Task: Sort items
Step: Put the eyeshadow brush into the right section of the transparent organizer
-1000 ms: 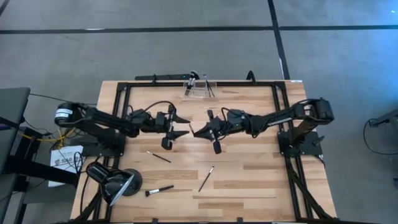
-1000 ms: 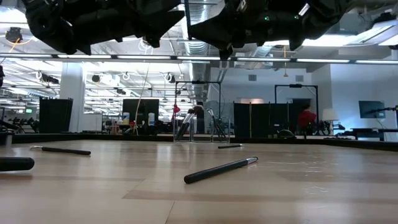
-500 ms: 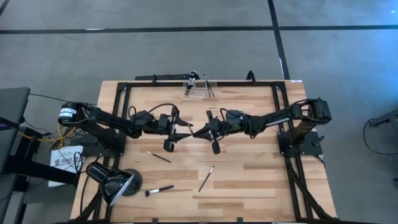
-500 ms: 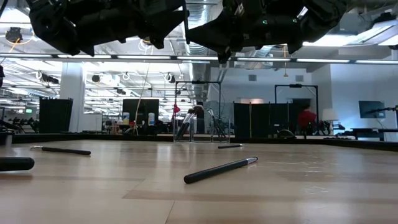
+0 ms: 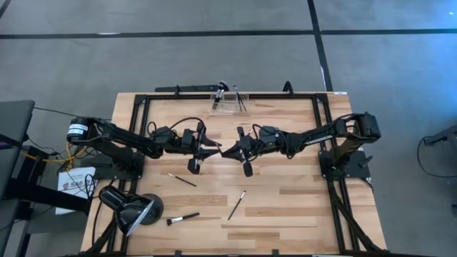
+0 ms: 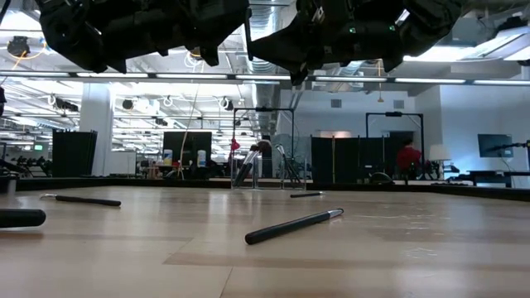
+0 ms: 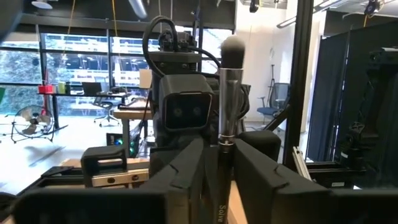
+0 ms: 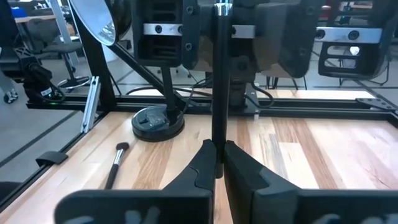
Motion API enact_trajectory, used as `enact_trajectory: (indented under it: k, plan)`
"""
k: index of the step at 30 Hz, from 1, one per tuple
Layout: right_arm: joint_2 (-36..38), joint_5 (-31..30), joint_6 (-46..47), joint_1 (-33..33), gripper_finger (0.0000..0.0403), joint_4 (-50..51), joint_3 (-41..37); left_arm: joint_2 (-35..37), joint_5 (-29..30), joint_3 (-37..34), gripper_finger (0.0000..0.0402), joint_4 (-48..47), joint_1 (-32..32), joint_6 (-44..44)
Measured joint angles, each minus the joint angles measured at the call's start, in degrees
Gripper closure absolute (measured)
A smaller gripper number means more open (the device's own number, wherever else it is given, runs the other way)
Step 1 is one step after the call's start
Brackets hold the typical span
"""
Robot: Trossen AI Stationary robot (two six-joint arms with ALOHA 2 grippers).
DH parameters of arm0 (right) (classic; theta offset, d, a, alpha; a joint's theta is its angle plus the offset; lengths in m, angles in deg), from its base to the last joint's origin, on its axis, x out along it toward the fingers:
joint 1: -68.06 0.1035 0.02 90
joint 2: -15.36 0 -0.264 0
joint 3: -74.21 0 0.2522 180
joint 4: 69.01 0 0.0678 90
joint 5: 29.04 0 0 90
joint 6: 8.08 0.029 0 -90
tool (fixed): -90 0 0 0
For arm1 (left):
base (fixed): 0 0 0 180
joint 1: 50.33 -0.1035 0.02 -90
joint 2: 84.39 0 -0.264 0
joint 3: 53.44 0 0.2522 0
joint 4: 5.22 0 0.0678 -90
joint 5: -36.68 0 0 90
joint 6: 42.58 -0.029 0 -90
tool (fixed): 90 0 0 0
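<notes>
While both arms meet above the middle of the tabletop (image 5: 285, 207), one brush (image 7: 229, 93) is gripped by the right gripper while the left closes on it. The left gripper (image 5: 208, 150) has its jaws closing around the handle just below the silver ferrule, so the bristle head stands clear above its fingers (image 7: 261, 163). The right gripper (image 5: 230, 151) has its jaws pressed onto the same dark handle. Both grippers hang above the wood, not touching it.

Three more brushes lie loose toward the near edge: one (image 5: 182, 179) under the left arm, one (image 5: 236, 204) near the middle, and one (image 5: 183, 218) beside the black lamp (image 5: 130, 208) at the near left corner. A clear holder (image 5: 227, 101) at the far edge holds a few more brushes upright.
</notes>
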Motion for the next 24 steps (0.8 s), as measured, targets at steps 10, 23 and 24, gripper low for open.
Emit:
enact_trajectory:
  k: [10, 23, 24]
  plan:
    - [0.0, -0.2, 0.1, 0.0, 0.0388, 0.2, 0.0, 0.0, -0.1, 0.0, 0.0382, -0.4, 0.0, 0.1]
    - [0.0, -0.8, -0.4, -0.2, 0.0327, 1.9, 0.0, 0.1, -0.9, 0.1, 0.0379, -8.7, -3.0, -2.6]
    - [0.0, -0.7, -0.6, -0.3, 0.0319, 1.8, 0.0, 0.1, -2.2, 0.1, 0.0375, -9.1, -3.5, -2.7]
